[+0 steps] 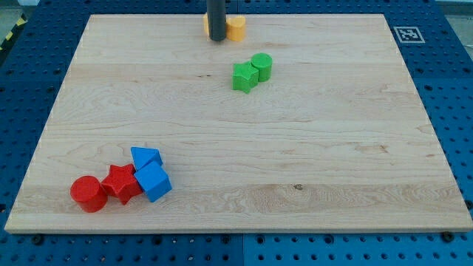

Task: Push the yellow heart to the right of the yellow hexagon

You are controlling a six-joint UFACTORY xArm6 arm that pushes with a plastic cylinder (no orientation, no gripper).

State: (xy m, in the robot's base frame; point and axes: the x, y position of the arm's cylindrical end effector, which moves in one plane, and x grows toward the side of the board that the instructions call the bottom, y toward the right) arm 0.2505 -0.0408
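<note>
Nearest the camera, at the view's bottom left, sits a tight cluster I can ignore: a red cylinder [88, 193], a red star [121, 183], a blue cube [154, 182] and a blue triangle block [145, 158], all touching or nearly so. What matters is at the view's top edge of the wooden board [236, 148]. My rod stands right in front of the yellow pieces, with my tip [217, 39] planted between them: a yellow block [236, 28] shows just to the view's right of the rod, touching it or nearly, and a thin yellow sliver [205, 24] peeks out on the view's left. I can tell the right one is the heart and the left one the hexagon, though the rod hides most of the left one. That is the relation the next push turns on: the heart is already on the other block's right side. No fingers here, only the bare rod, holding nothing. Further out, a green star-like block [244, 77] and a green cylinder [261, 66] touch each other, below and right of my tip. A black-and-white fiducial marker [406, 34] sits at the top right corner; no readable writing.
</note>
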